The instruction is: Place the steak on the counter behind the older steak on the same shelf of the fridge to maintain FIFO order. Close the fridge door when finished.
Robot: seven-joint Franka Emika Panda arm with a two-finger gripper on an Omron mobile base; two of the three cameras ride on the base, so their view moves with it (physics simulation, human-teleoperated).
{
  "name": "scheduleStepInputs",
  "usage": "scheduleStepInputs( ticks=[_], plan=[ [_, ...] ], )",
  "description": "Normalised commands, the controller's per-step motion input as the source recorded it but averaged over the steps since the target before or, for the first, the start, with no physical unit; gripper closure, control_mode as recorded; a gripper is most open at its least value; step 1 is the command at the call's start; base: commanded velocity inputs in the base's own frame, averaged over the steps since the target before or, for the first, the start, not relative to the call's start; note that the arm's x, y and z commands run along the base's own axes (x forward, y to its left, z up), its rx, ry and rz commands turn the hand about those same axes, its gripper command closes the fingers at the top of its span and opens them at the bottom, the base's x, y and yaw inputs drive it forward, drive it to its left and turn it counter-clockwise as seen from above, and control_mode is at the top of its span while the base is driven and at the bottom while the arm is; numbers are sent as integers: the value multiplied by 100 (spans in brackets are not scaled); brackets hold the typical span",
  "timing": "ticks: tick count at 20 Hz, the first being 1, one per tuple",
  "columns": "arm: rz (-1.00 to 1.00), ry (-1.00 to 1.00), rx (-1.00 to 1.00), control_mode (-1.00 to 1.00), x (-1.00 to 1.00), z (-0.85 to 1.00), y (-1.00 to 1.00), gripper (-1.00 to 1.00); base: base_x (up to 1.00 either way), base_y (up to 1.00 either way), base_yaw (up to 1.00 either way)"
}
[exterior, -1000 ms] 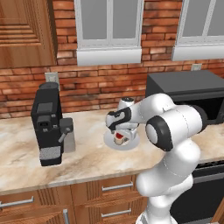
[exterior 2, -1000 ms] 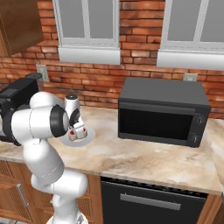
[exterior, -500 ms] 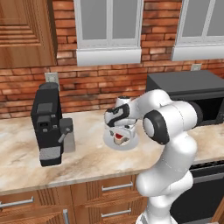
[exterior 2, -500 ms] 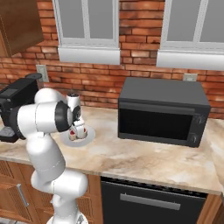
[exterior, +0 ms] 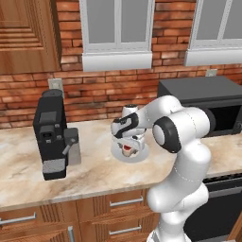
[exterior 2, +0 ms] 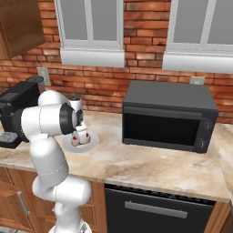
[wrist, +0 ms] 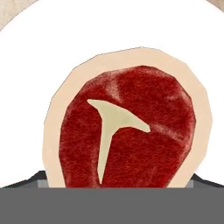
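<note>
Gripper point(exterior: 128, 147) lowered onto steak point(wrist: 127, 131) | grip unclear | hand view: T-bone

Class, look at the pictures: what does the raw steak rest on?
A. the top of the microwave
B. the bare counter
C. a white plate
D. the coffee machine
C: the steak lies on a white plate, which stands on the counter under the gripper.

In the left base view the plate point(exterior: 126, 155) sits at frame centre on the counter point(exterior: 94, 170), with the steak point(exterior: 127, 149) on it under the gripper point(exterior: 128, 145); the coffee machine point(exterior: 51, 133) stands at left, the microwave point(exterior: 208, 106) at right, drawers point(exterior: 118, 212) below the counter edge, windows point(exterior: 117, 28) along the top
</note>
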Motion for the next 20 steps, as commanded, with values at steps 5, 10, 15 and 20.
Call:
scheduleStepInputs(
  ticks=[5,10,15,20],
  plan=[
    [0,-7,0,-100,-17,-52,3,100,0,0,0],
    [0,-1,0,-100,-4,-17,0,100,0,0,0],
    [-3,-11,0,-100,-27,23,-1,100,0,0,0],
    [-1,-15,0,-100,-53,78,0,100,0,0,0]
  ],
)
